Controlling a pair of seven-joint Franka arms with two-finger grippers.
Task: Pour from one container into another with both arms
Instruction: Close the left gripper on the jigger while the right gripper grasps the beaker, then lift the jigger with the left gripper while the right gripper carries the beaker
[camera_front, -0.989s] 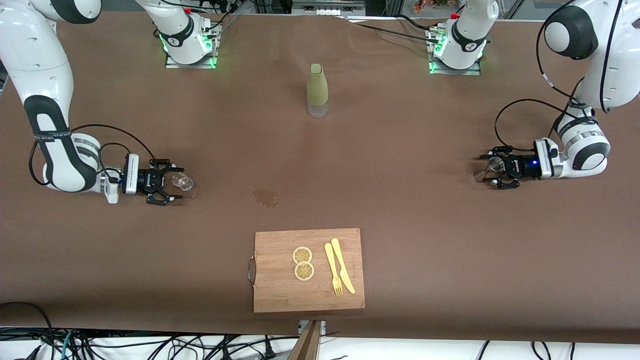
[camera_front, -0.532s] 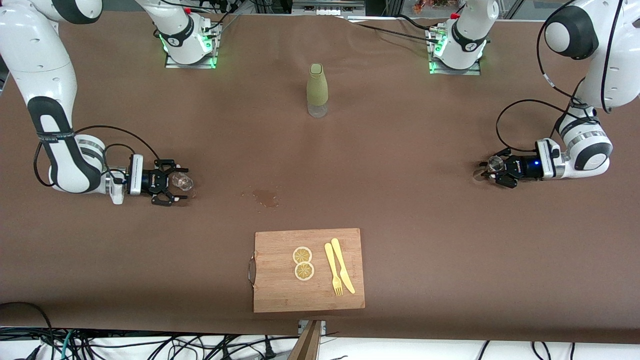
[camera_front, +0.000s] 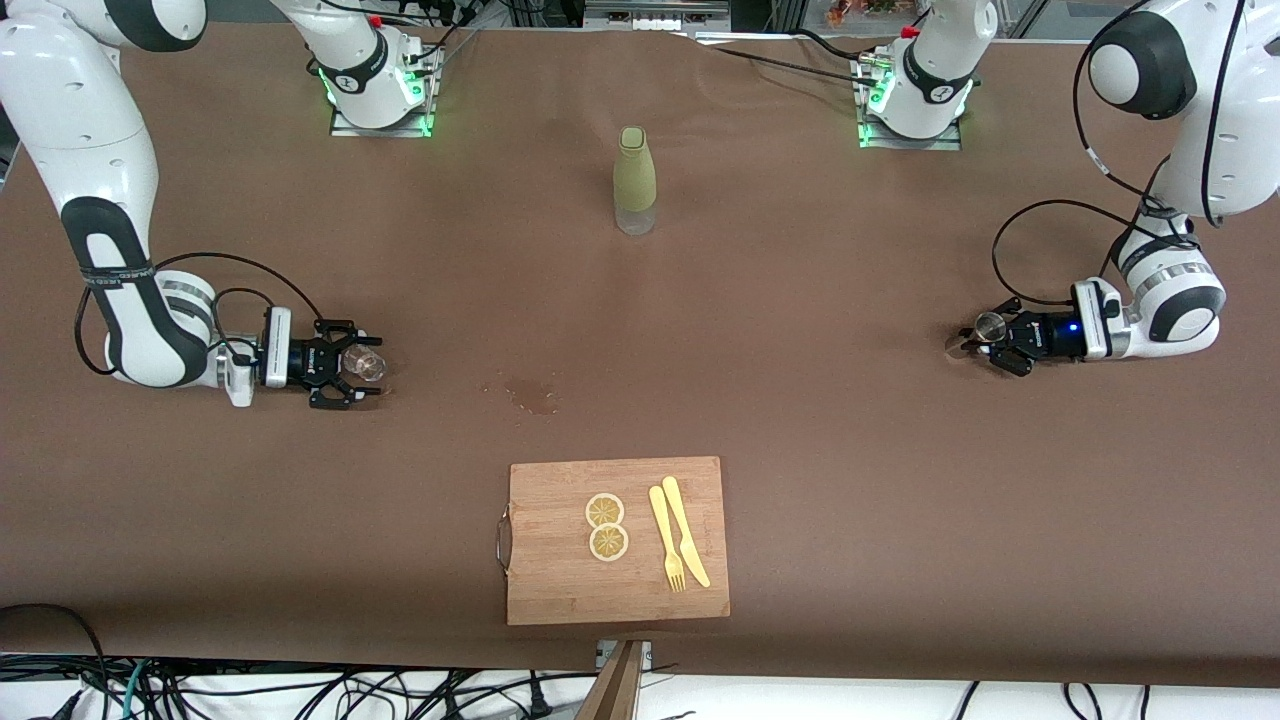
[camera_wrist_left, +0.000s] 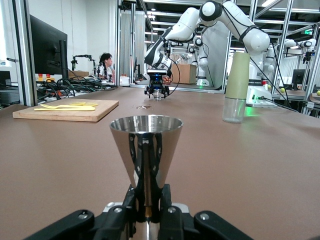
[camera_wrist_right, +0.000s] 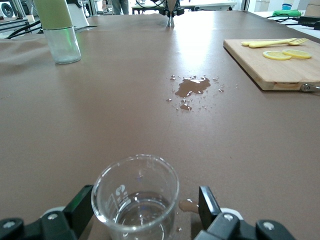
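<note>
Since a second ago, the left end effector (camera_front: 985, 340) has clamped shut on the steel jigger (camera_front: 990, 325) near the worktop's (camera_front: 800, 400) left-arm edge. At the right arm's end, the right end effector (camera_front: 352, 378) has slid in around the glass beaker (camera_front: 366, 365), fingers spread, not gripping. Open worktop separates both from the bottle (camera_front: 634, 180), spill (camera_front: 535, 395) and cutting board (camera_front: 620, 580).

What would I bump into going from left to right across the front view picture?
Right gripper around a glass beaker → spill → cutting board → green bottle → metal cup in the left gripper.
</note>
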